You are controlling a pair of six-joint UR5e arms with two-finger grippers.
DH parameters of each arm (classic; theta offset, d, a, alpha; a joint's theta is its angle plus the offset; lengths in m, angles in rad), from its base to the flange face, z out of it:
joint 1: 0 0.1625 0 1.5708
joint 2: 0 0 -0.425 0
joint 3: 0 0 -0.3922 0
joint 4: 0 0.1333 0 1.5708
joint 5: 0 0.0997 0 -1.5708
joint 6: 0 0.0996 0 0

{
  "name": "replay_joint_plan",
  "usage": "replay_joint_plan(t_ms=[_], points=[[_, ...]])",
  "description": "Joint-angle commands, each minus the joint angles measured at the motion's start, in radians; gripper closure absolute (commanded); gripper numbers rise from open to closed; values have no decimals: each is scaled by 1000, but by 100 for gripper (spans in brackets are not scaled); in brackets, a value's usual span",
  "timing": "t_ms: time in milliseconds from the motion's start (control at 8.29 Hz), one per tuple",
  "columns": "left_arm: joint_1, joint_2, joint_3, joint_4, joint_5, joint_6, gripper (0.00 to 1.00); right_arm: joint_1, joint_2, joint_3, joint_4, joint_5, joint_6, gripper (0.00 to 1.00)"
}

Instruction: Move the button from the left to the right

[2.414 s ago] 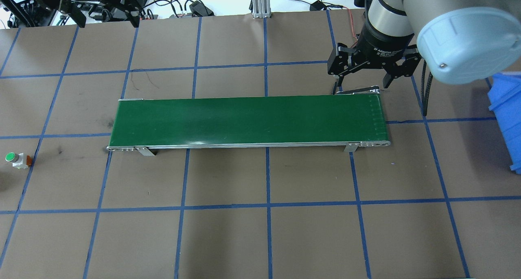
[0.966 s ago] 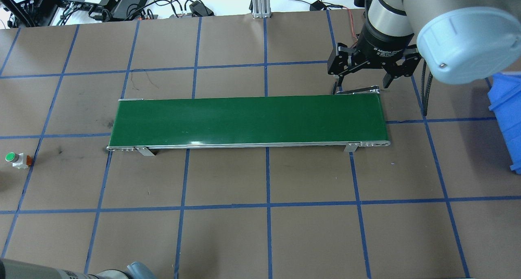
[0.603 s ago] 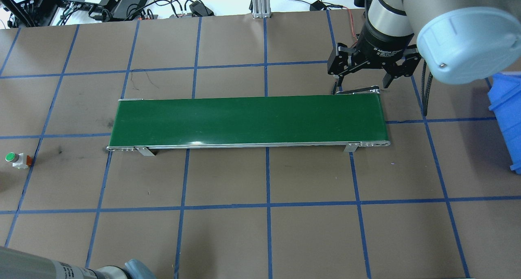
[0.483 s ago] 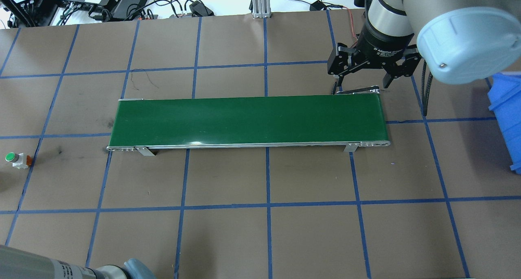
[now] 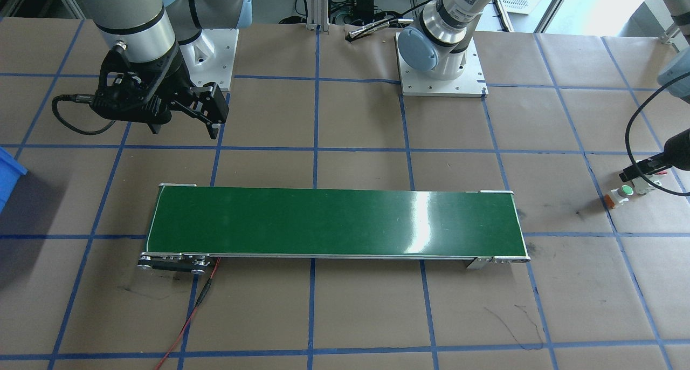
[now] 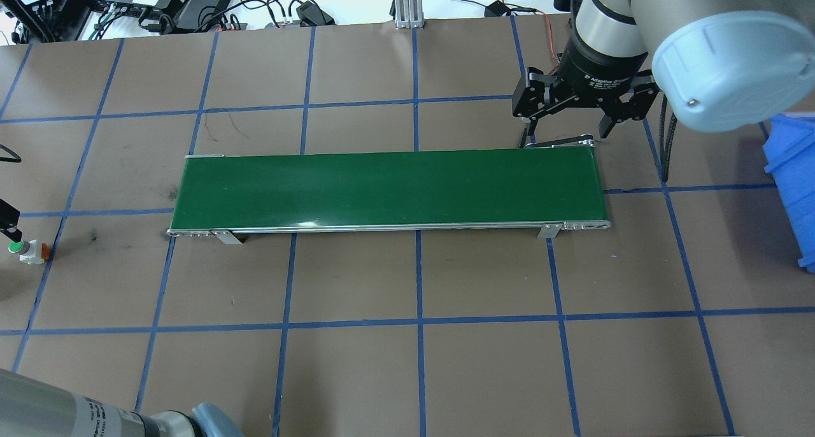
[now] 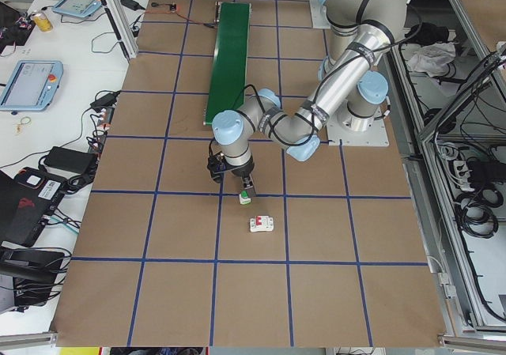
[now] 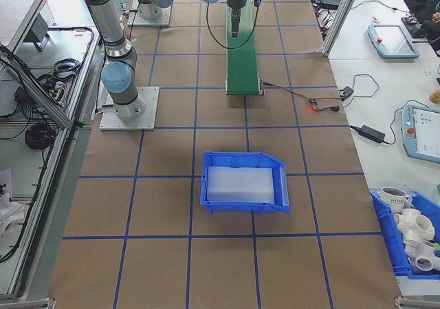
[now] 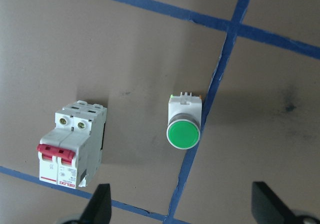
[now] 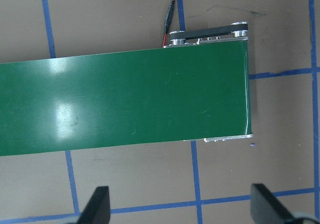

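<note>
**Desk:** What does the left claw (image 9: 180, 211) need to get right at this point?

**Photographer:** Judging by the wrist view, it should centre itself on the button (image 9: 184, 125), which stands upright on the table (image 6: 356, 373), green cap facing the camera, right against a blue tape line. The circuit breaker (image 9: 71, 144) stands just beside it, so the descent should be straight, with the fingers closing across the white body and kept off the breaker.

**Desk:** And the claw itself?

**Photographer:** Spread wide, both fingertips (image 9: 97, 209) showing at the frame's bottom corners, holding nothing and touching nothing. It hangs over the button at the table's left end.

**Desk:** The other arm?

**Photographer:** The right claw (image 6: 566, 131) hovers at the far right end of the green conveyor (image 6: 388, 188), also open and empty. A blue bin (image 6: 796, 188) sits beyond it.
</note>
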Motion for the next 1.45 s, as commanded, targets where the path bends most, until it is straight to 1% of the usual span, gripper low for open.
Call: replay_joint_plan(t_ms=[0,121,362,483,724,845,1328], points=[[20,-47,-11,88,-3,8,0,0,0,0,0,0,0,0],[20,-64,-11,90,-6,8,0,0,0,0,0,0,0,0],[20,-84,-11,100,-95,9,0,0,0,0,0,0,0,0],[20,-85,-11,108,-115,9,0,0,0,0,0,-2,0,0],[20,-114,-9,119,-117,55,0,0,0,2,0,0,-1,0],[21,-129,-11,149,-117,80,0,0,0,0,0,0,0,0],[29,-131,-11,140,-118,80,0,0,0,2,0,0,0,0]])
